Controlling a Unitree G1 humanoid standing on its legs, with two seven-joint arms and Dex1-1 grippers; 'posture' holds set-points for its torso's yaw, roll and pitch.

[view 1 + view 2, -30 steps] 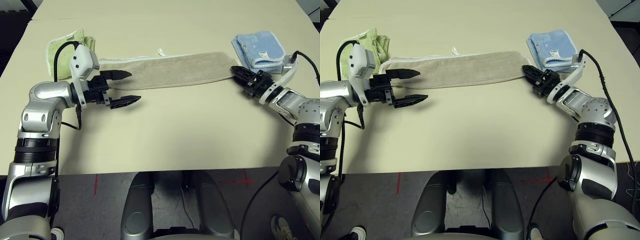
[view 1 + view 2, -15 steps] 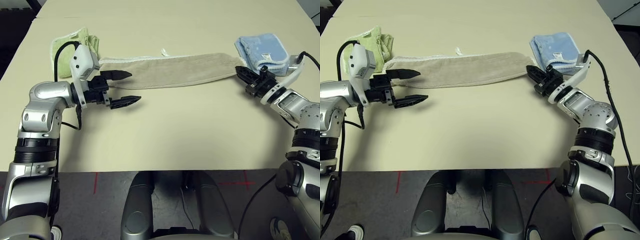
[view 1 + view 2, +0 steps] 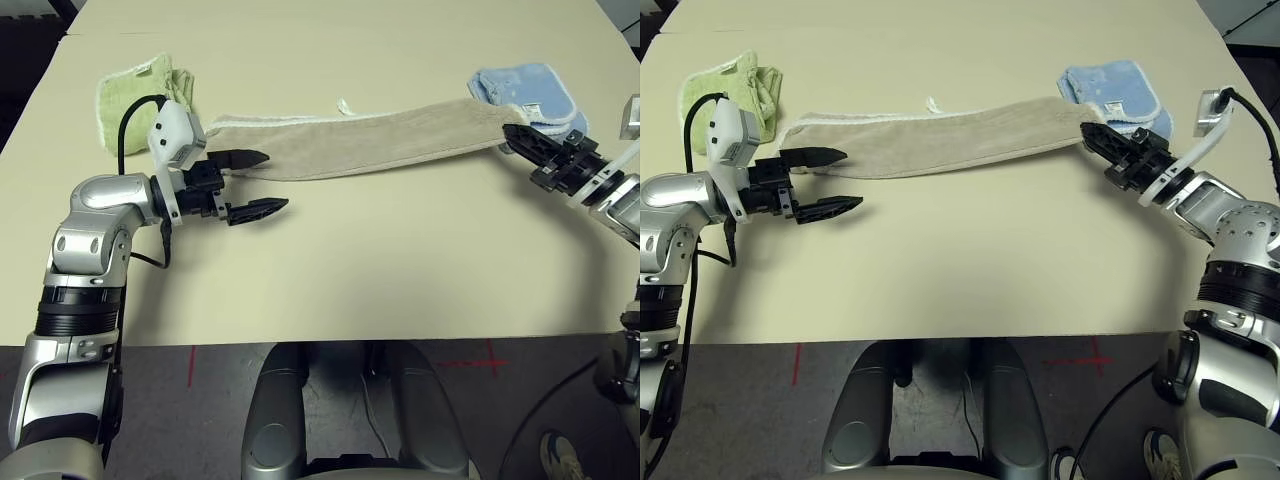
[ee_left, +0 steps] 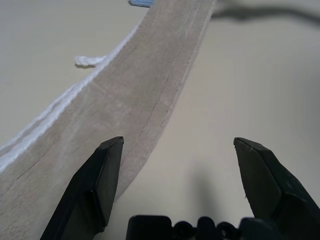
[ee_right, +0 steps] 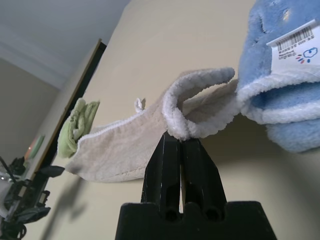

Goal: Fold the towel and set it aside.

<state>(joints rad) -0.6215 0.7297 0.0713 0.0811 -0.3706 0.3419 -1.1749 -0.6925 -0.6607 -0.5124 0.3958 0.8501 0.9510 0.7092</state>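
The table (image 3: 330,270) spreads wide beneath both arms. The towel (image 3: 380,143), folded into a long tan strip, runs across it from one gripper to the other. The light green towel (image 3: 135,85) lies just beyond the left gripper, and the light blue towel (image 3: 528,88) sits right behind the right gripper.

The right gripper (image 5: 181,142) is pinched tight on the strip's near-end edge, which curls up over its fingertips and lifts off the table. The left gripper (image 3: 256,183) gapes at full width, holding nothing, its upper finger over the strip's other end and its lower one over bare table.

To my eye, the step is folding the right end inward over the strip. Doing it well likely means laying the right end over onto the strip before opening, and keeping the raised end clear of the blue cloth.
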